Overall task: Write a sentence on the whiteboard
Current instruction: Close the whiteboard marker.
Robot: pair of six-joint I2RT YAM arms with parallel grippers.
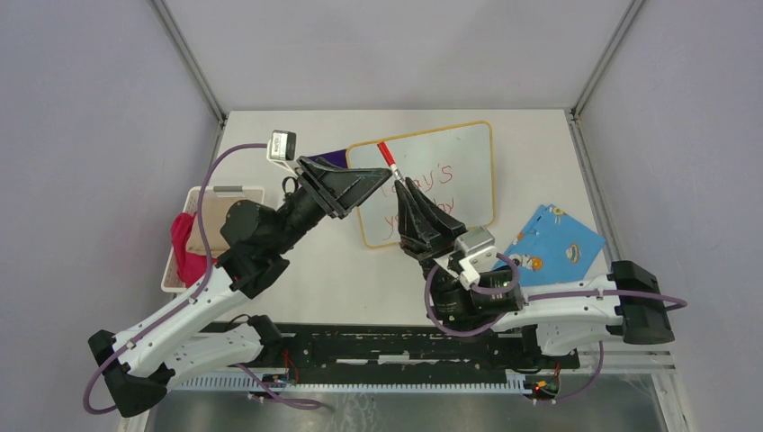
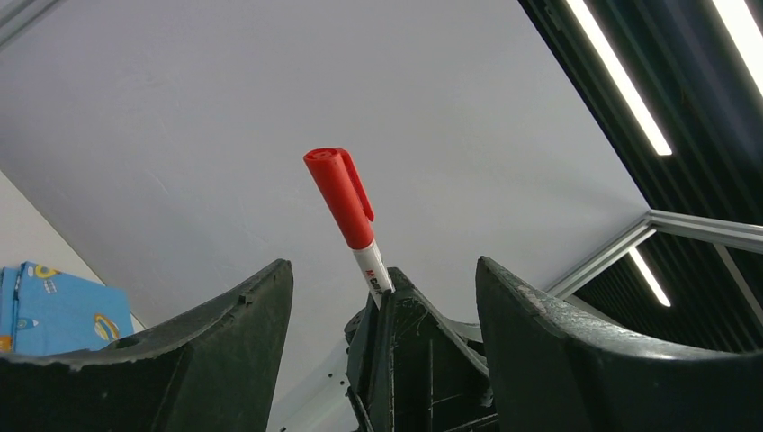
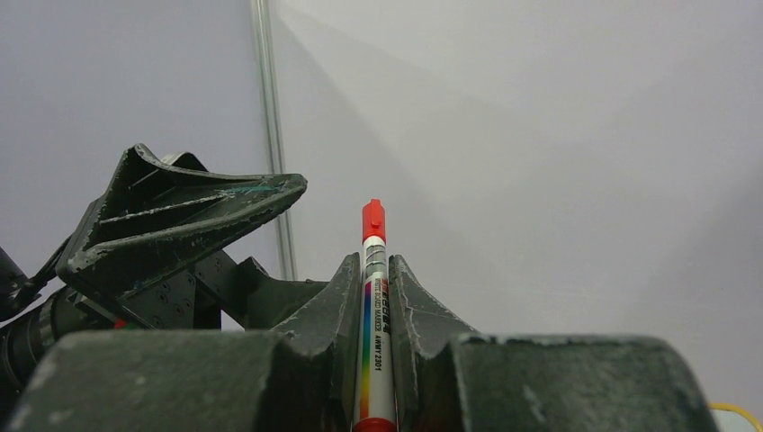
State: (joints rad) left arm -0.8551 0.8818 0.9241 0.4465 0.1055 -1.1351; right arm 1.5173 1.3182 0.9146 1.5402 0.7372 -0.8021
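The top camera looks down on the table [image 1: 360,288] from 6 o'clock; both wrist cameras, close in, tilt upward and share the red marker [image 2: 346,202].

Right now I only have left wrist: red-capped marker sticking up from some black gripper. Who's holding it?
Observer: The right gripper; its jaws are shut on the marker barrel.
Operator: Anything on the board?
Observer: Yes, the whiteboard carries two lines of red writing, partly hidden by the arms.
Operator: Where's my left gripper?
Observer: From above, the left gripper overlaps the whiteboard's left edge.
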